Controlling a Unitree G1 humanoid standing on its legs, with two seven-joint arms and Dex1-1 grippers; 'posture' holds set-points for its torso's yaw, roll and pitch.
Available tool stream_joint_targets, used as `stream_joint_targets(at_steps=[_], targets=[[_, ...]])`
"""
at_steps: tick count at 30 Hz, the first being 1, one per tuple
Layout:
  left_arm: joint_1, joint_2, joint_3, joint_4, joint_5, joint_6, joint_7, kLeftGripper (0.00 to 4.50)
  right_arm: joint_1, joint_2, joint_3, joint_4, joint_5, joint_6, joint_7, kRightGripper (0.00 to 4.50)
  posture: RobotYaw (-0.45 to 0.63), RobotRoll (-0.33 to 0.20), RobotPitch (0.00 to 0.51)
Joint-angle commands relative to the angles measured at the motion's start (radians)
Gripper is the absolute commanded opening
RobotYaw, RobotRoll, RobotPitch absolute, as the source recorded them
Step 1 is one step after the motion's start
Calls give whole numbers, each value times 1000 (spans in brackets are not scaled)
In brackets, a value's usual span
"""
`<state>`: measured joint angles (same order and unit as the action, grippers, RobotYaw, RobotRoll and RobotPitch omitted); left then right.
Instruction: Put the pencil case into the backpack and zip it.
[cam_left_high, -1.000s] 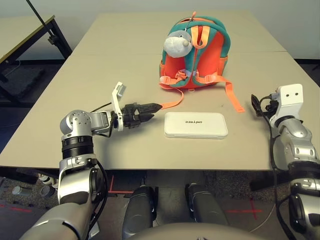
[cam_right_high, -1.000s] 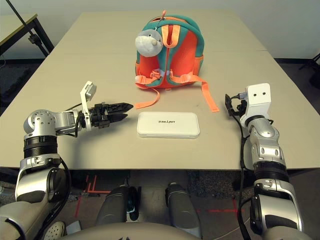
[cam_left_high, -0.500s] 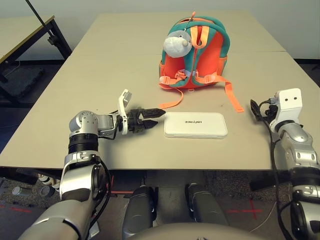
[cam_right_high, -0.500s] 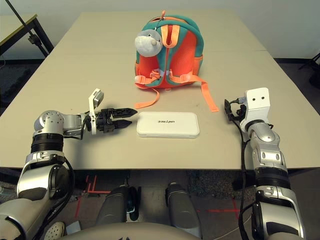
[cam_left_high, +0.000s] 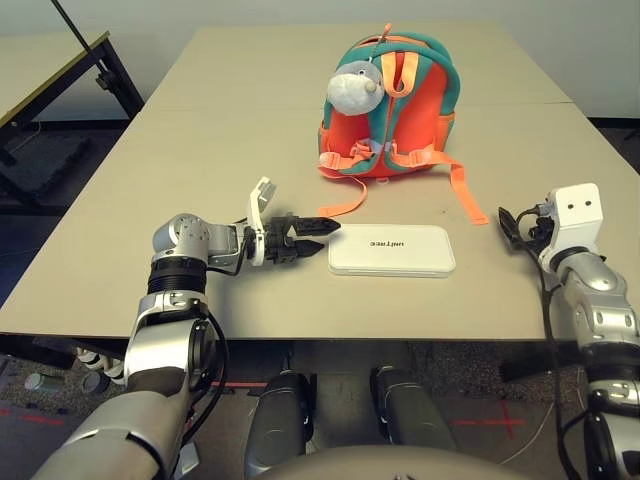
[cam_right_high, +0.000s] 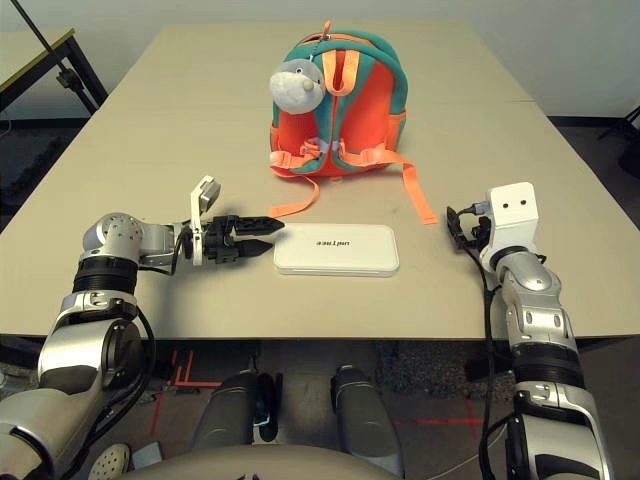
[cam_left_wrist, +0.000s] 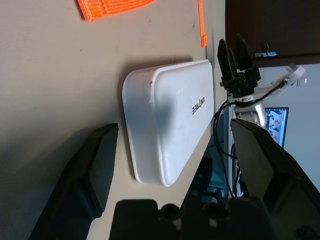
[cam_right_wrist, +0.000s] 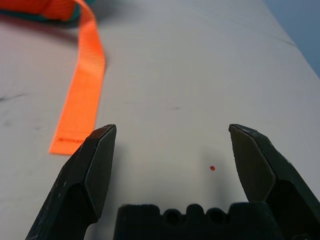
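- Head views: the case (cam_left_high: 392, 250) lay flat on the bench (cam_left_high: 200, 150) near its front edge, lettering up.
- The backpack (cam_left_high: 400, 105) stood upright behind the case, well apart from it, straps facing the robot. A grey dolphin (cam_left_high: 355, 88) hung on its upper front.
- One orange strap (cam_left_high: 345, 205) trailed forward to end near the case's back left corner; the other strap (cam_left_high: 466, 195) ran out to the right of the case.
- Left hand (cam_left_high: 318, 232) lay low over the bench, pointing right at the case's left end, fingers spread, tips just beside the case; contact could not be told.
- Right hand (cam_right_high: 458, 226) sat at the bench's right side, well apart from the case, pointing forward.
- Left wrist view: the case (cam_left_wrist: 170, 115) lay between and ahead of the spread fingers (cam_left_wrist: 92, 170), nothing pinched. A strap end (cam_left_wrist: 112, 7) lay beyond the case. The right hand (cam_left_wrist: 235, 60) showed past the case's far end.
- Right wrist view: right fingers (cam_right_wrist: 92, 170) were spread wide over bare bench (cam_right_wrist: 200, 75), pinching nothing. A strap (cam_right_wrist: 80, 97) lay flat ahead of one finger, with a small red dot (cam_right_wrist: 212, 168) on the bench between the fingers.
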<state>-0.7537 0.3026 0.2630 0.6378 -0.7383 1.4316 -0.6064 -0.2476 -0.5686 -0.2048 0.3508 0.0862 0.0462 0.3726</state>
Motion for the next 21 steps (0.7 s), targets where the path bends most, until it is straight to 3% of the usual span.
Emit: stream_joint_targets(at_steps=[1,11,21], targets=[[1,4,-21,21,35,-3,3,4500,28,-34,51,-57,-31,18,65,3826,-238,0,96],[7,0,-23,11,38,7,0,4500,83,-131,229,-251,-74,100,325,26,-233,0,98],[11,-3,-16,1,39,12,8,4500,89,-171,286,-354,-65,208,455,26,-224,0,98]])
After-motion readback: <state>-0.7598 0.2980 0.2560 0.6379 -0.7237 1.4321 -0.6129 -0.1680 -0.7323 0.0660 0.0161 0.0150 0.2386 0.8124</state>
